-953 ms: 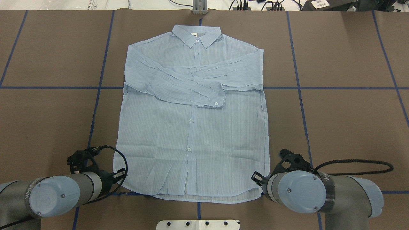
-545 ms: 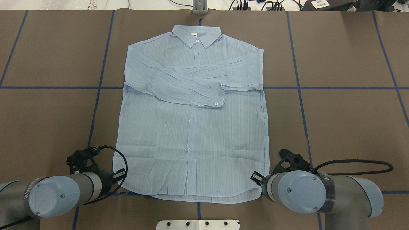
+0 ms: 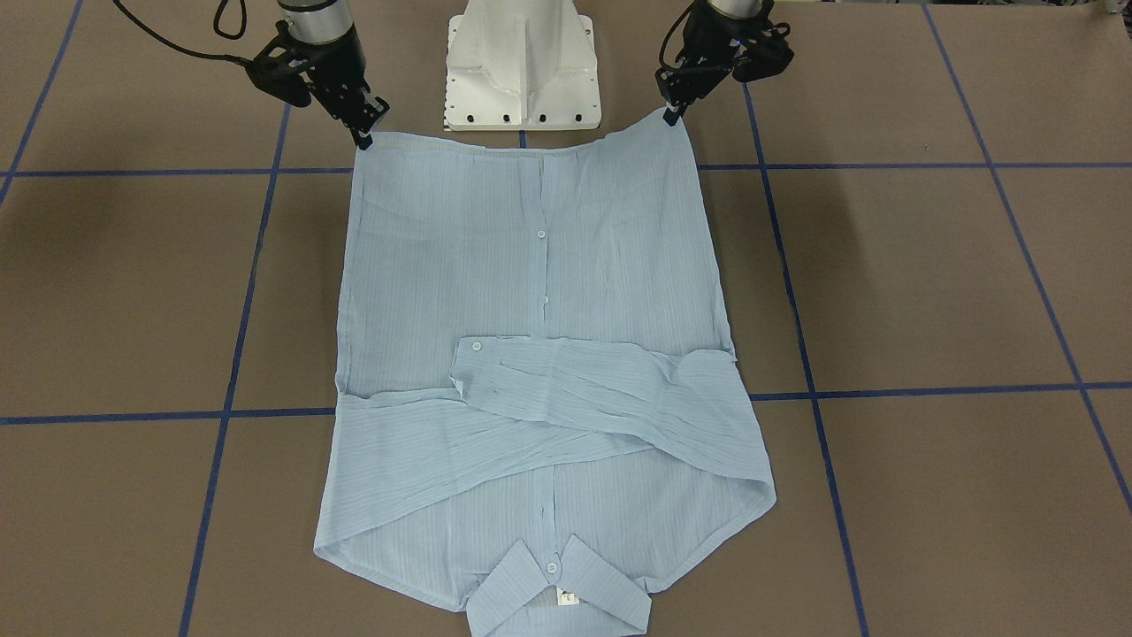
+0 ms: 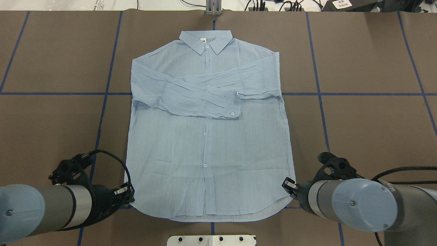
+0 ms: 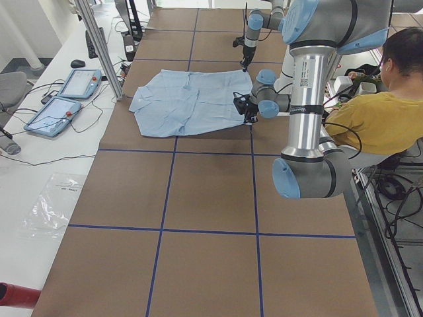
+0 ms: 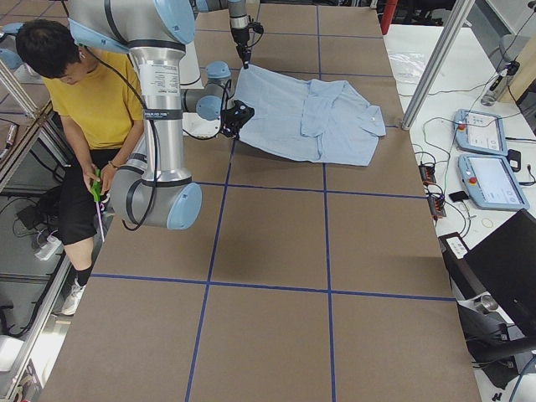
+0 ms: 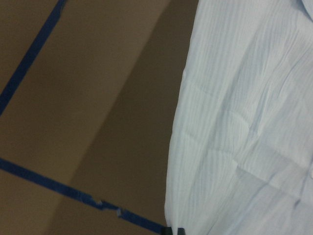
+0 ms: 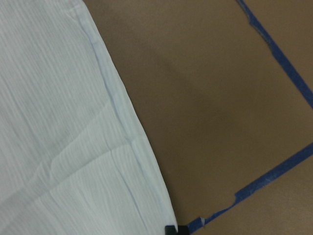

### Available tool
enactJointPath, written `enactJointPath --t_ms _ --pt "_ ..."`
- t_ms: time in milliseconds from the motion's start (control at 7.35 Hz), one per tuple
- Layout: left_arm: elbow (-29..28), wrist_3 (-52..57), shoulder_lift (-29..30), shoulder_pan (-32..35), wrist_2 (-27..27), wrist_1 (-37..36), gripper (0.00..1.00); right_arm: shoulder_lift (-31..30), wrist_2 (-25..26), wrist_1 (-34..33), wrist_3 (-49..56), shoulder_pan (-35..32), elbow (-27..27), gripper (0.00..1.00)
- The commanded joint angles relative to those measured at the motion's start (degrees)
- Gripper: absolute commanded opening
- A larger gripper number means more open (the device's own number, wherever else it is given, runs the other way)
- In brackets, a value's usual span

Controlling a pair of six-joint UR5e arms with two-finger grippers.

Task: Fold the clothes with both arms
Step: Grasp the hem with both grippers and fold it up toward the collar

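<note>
The light blue striped shirt (image 4: 208,136) lies face up on the brown table, collar at the far side, both sleeves folded across the chest. My left gripper (image 4: 131,196) is shut on the hem's left corner. My right gripper (image 4: 288,184) is shut on the hem's right corner. In the front-facing view the left gripper (image 3: 676,113) and the right gripper (image 3: 363,137) hold those corners slightly raised, with the hem of the shirt (image 3: 531,265) stretched between them. Each wrist view shows shirt cloth (image 7: 244,122) (image 8: 63,122) running down to the fingertips at the bottom edge.
The white pedestal base (image 3: 522,62) stands just behind the hem. Blue tape lines (image 4: 102,112) grid the brown table. A person in a yellow top (image 5: 377,125) sits beside the robot. Two teach pendants (image 6: 486,159) lie on the side bench beyond the collar.
Both arms have risen with the hem corners. The hem is now stretched wider and the whole shirt has slid slightly toward the robot.
</note>
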State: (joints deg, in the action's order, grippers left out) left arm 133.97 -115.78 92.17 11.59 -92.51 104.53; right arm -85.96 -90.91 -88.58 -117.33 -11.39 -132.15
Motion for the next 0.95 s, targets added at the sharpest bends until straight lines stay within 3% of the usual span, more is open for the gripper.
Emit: enactJointPath --t_ms 0,272,408,817 --pt "4.71 -2.27 0.99 2.19 -1.01 -2.82 0.0 -2.38 -0.05 -0.01 0.0 -3.26 -5.21 0.0" --pt "1.15 8.66 4.48 11.47 -1.27 -3.19 0.0 1.55 -0.4 -0.01 0.7 -8.63 -4.0 0.0" --pt "-4.63 12.47 8.17 15.96 -1.36 -3.19 0.0 4.36 -0.67 -0.01 1.22 -12.22 -1.12 0.0" --pt "-18.7 18.56 18.36 28.63 -6.89 -2.58 0.0 14.82 -2.76 -0.89 9.2 -22.24 12.22 0.0"
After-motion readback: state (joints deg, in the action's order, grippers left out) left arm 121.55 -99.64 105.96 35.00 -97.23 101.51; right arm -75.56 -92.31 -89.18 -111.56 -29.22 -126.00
